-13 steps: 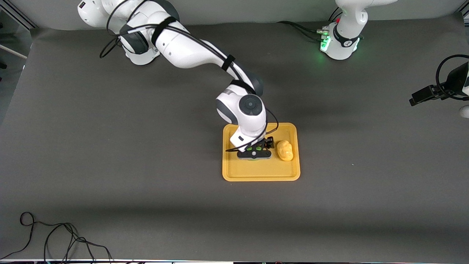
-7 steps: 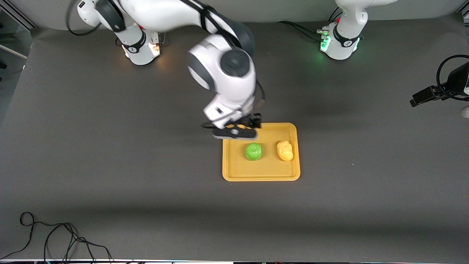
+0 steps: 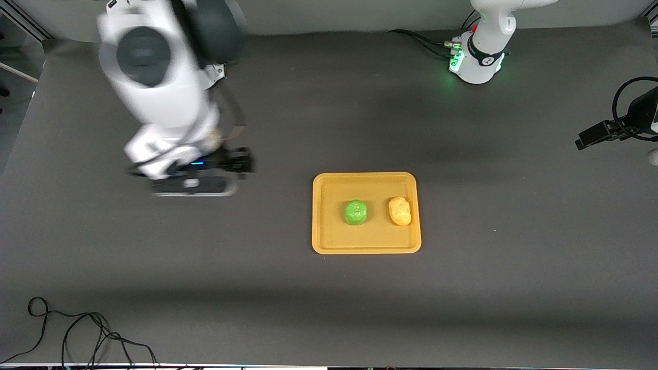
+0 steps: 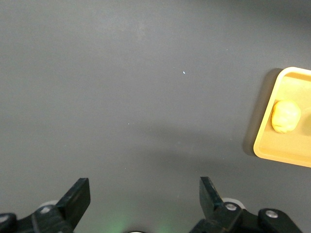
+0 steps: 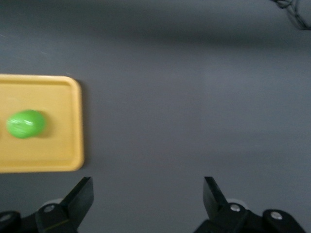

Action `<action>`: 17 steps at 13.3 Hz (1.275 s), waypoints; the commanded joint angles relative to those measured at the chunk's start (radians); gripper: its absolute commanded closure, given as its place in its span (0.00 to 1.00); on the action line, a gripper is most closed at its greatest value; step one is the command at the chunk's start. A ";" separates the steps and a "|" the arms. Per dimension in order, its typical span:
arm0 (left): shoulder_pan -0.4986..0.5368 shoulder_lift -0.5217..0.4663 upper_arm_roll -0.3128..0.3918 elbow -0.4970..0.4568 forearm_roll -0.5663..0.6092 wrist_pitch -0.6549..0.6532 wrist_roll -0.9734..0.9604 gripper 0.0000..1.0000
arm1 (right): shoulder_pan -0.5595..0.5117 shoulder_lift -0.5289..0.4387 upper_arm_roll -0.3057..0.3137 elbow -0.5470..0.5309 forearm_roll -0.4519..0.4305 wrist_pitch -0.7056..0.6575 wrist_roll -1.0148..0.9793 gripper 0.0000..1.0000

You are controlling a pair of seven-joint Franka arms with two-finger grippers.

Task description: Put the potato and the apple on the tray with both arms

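Apple and potato set on the tray, both hands empty.

One apple (image 3: 355, 212) and one potato (image 3: 400, 211) are seen lying apart inside the one tray (image 3: 366, 248), so the placing is judged done. The right hand (image 5: 148, 206) is held spread and empty over bare desk (image 3: 329, 308) toward the right arm's end; the left hand (image 4: 145, 201), also spread, is parked over desk off the tray's potato end.

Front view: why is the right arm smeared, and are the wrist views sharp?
Front view: the right gripper is motion-blurred over bare table; tray, apple and potato are crisp. Right wrist view: slightly soft. Left wrist view: sharp, left gripper open.
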 commanded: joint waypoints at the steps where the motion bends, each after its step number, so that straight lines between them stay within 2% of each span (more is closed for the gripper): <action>1: -0.013 -0.022 -0.017 -0.004 0.048 0.006 -0.005 0.00 | -0.165 -0.164 0.007 -0.215 0.068 0.055 -0.207 0.00; 4: -0.015 -0.029 -0.023 -0.002 0.054 0.006 0.008 0.00 | -0.288 -0.270 0.015 -0.355 0.072 0.136 -0.348 0.00; 6: -0.010 -0.031 -0.045 -0.002 0.062 0.006 0.009 0.00 | -0.377 -0.321 0.045 -0.442 0.068 0.198 -0.411 0.00; 9: -0.013 -0.013 -0.046 0.005 0.062 0.015 0.011 0.00 | -0.489 -0.327 0.097 -0.450 0.059 0.197 -0.421 0.00; 11: -0.016 0.001 -0.053 0.008 0.080 0.018 0.054 0.00 | -0.528 -0.327 0.105 -0.449 0.052 0.195 -0.422 0.00; 17: -0.010 0.001 -0.054 0.008 0.066 0.037 0.081 0.00 | -0.532 -0.323 0.093 -0.446 0.050 0.181 -0.402 0.00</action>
